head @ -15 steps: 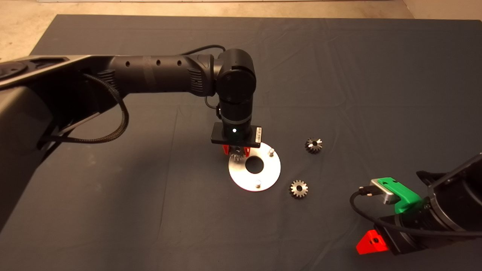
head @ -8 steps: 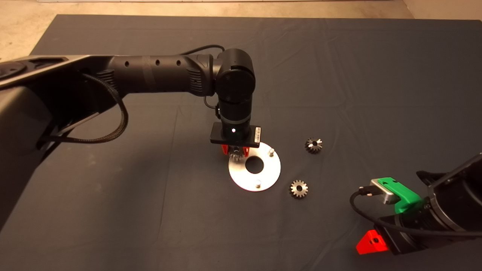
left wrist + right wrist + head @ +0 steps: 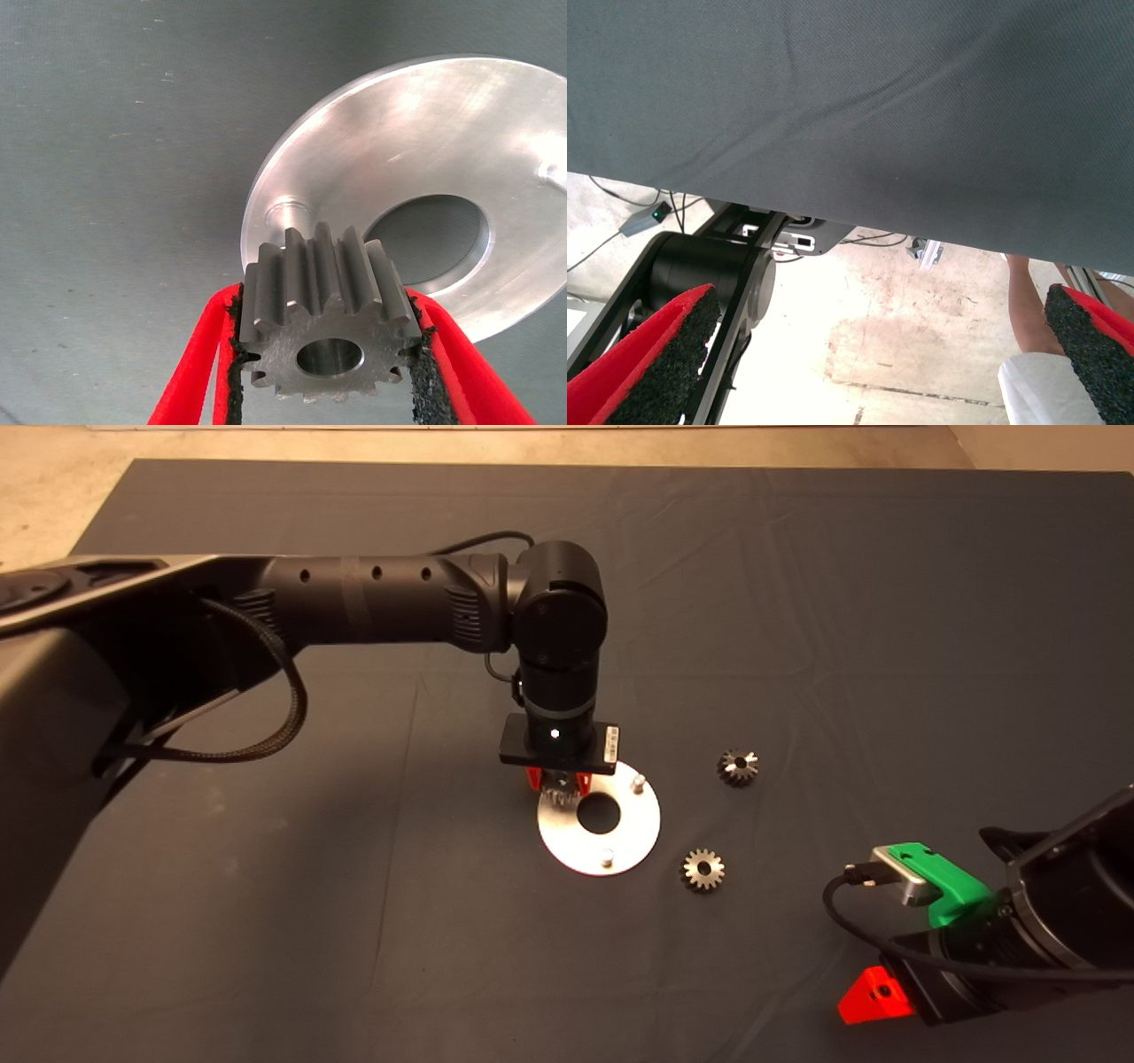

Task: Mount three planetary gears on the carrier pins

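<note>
A flat white disc [image 3: 638, 837] with a centre hole lies mid-mat, and two of its carrier pins [image 3: 637, 783] [image 3: 607, 858] stand bare. My left gripper [image 3: 558, 783] hovers over the disc's left rim, shut on a toothed planetary gear [image 3: 330, 310]. In the left wrist view that gear hangs just above the third pin [image 3: 288, 215] on the disc [image 3: 461, 124]. Two more planetary gears [image 3: 737, 766] [image 3: 702, 869] lie loose on the mat to the right of the disc. My right gripper [image 3: 875, 996] rests at the lower right edge, fingers [image 3: 656, 354] spread wide apart.
The dark mat [image 3: 797, 602] stretches around the disc, with bare floor beyond its far edge. The right wrist view shows the mat's edge, floor, cables and a person's leg [image 3: 1028, 310].
The left arm shifted slightly right, keeping the gear over the disc's left rim. The loose gears and the right arm have not moved.
</note>
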`<action>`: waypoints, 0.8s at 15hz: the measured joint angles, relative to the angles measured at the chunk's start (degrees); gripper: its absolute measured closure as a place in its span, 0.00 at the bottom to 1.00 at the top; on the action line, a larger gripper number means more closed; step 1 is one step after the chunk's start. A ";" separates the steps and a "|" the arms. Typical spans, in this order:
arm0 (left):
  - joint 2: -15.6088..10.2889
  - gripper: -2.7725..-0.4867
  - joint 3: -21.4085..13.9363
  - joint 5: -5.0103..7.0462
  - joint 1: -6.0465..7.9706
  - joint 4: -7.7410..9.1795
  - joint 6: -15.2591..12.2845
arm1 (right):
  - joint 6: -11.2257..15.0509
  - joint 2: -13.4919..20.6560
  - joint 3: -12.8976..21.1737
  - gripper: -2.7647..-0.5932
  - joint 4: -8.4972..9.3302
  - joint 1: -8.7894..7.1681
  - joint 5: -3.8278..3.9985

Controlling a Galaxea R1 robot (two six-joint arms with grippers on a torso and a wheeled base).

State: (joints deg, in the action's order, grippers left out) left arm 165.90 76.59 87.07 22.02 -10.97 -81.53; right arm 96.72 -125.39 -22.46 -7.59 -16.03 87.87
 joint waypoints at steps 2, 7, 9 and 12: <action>-0.02 0.80 0.00 0.01 -0.01 -0.01 0.00 | 0.00 0.00 0.00 0.01 0.00 0.00 0.00; -0.50 0.80 -0.22 0.00 -0.24 -0.02 0.00 | 0.00 0.00 0.00 0.01 0.00 0.00 0.02; -0.66 0.80 -0.23 0.06 -0.24 -0.07 0.00 | 0.00 0.00 0.00 0.01 0.00 0.00 0.00; -0.63 0.80 -0.24 0.04 -0.24 -0.16 0.00 | 0.00 0.00 0.00 0.01 0.00 0.00 0.00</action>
State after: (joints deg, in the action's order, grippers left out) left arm 165.27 76.35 87.10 21.77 -11.13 -81.53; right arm 96.72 -125.39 -22.46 -7.59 -16.03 87.87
